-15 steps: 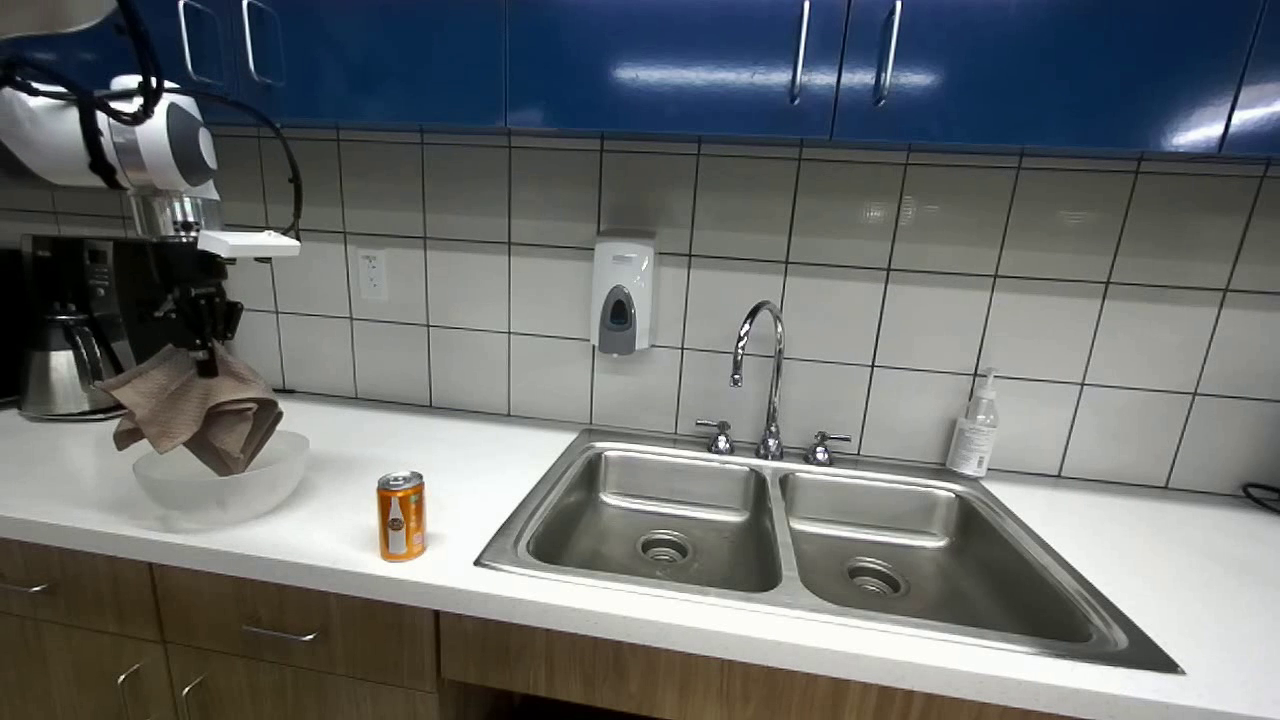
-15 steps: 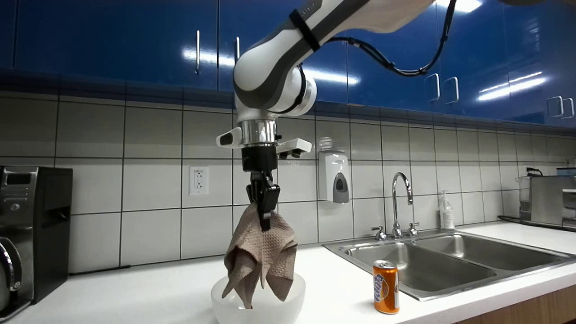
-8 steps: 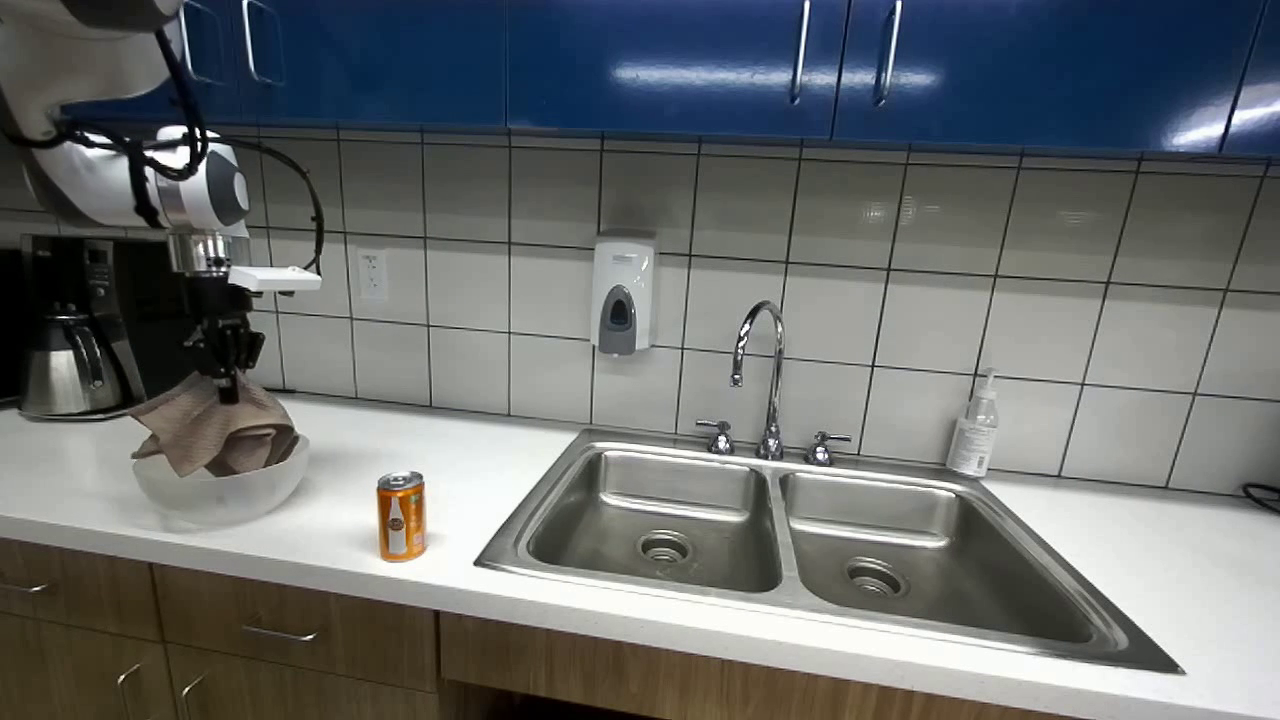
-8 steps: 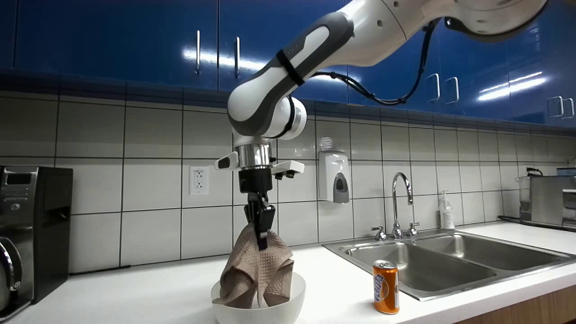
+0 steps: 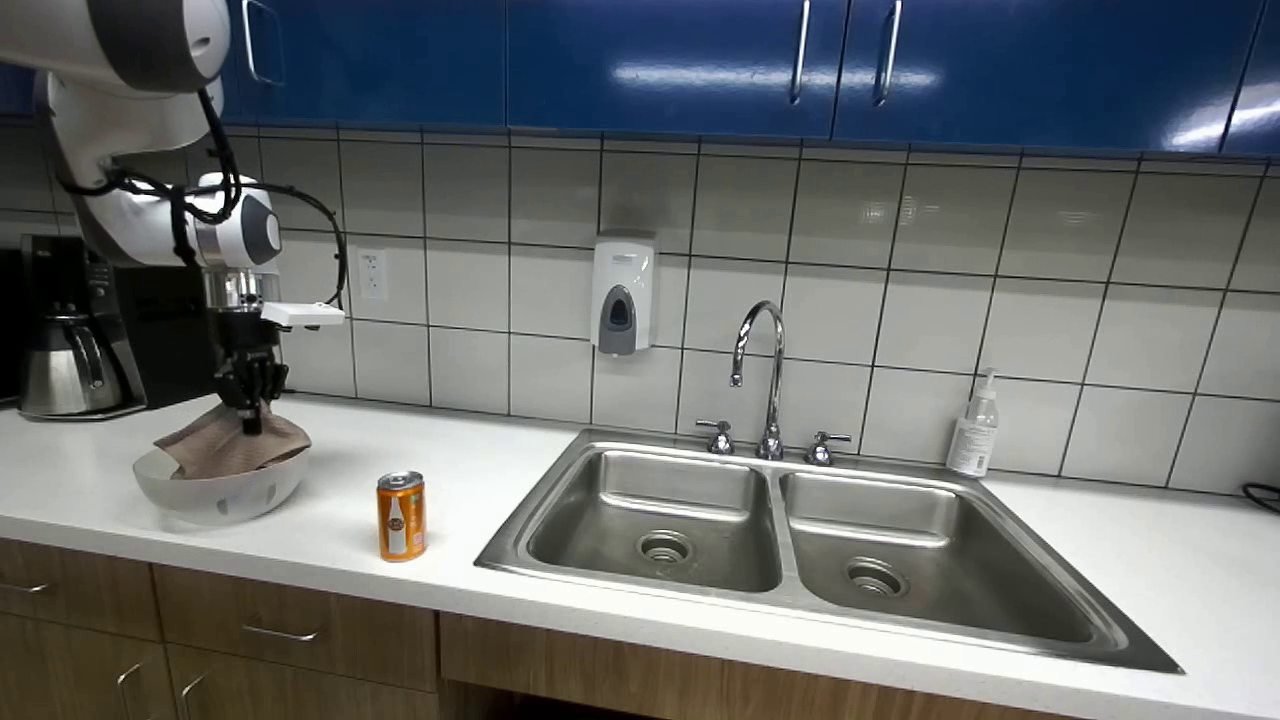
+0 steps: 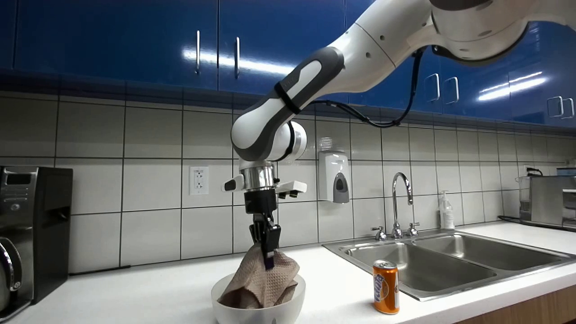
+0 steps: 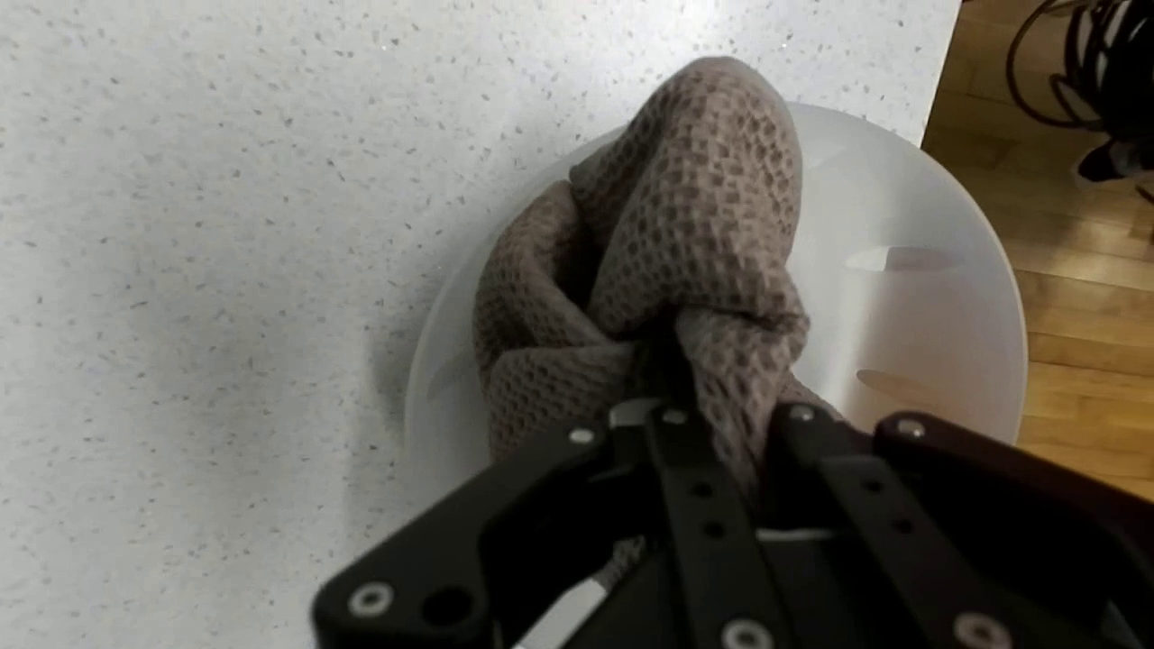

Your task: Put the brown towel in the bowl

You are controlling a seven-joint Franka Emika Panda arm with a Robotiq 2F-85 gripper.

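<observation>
the gripper (image 7: 737, 428) grasps the brown towel (image 7: 708, 207); in the wrist view a fold overhangs the bowl (image 7: 956, 315) at twelve o'clock; best nudged toward four before release

The towel (image 7: 699, 216) is waffle-patterned brown, the bowl (image 7: 956, 315) cloudy white, the claw (image 7: 741, 424) black, the desk (image 7: 207, 270) grey-flecked white, the can (image 6: 385, 290) mainly orange.

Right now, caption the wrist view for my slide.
Gripper pinching a brown towel, bunched partly inside a pale bowl on a speckled counter.
</observation>
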